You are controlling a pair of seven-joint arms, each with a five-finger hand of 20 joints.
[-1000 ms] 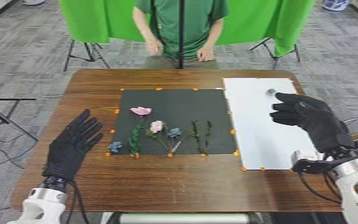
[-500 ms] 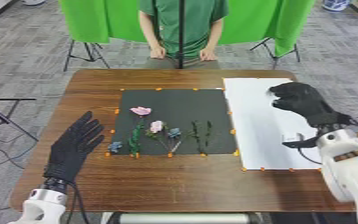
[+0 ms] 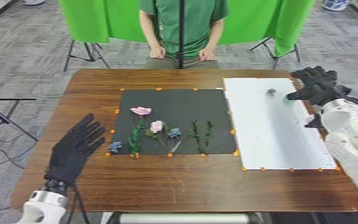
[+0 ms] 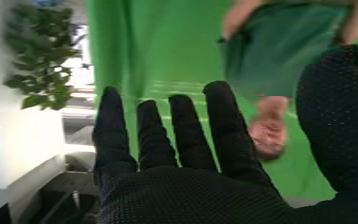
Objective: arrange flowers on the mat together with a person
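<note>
**Flowers laid out on the mat, both hands wide open**

So the black mat (image 3: 171,100) is set mid-counter (image 3: 158,185), and a bunch of flowers has been put on it, mostly toward the near side. A pink flower (image 3: 140,110) is placed farthest, over on the left, with a leafy green stalk (image 3: 135,141) laid nearer. A paler pink one (image 3: 156,126) is set a bit nearer and to the right, with a blue one (image 3: 174,132) just beside it. Another blue bloom (image 3: 115,146) is tucked by the near left corner, and two green sprigs (image 3: 201,134) are lined up side by side to the right.

The right hand (image 3: 319,86) is held by the far right corner of the white sheet (image 3: 273,130), fingers straight and spread, thumb well out, nothing gripped. A small grey thing (image 3: 270,92) is left on that sheet, too tiny to be made out. The left hand (image 3: 72,149) is held left of the mat, fingers pretty much straight, nothing gripped.
</note>
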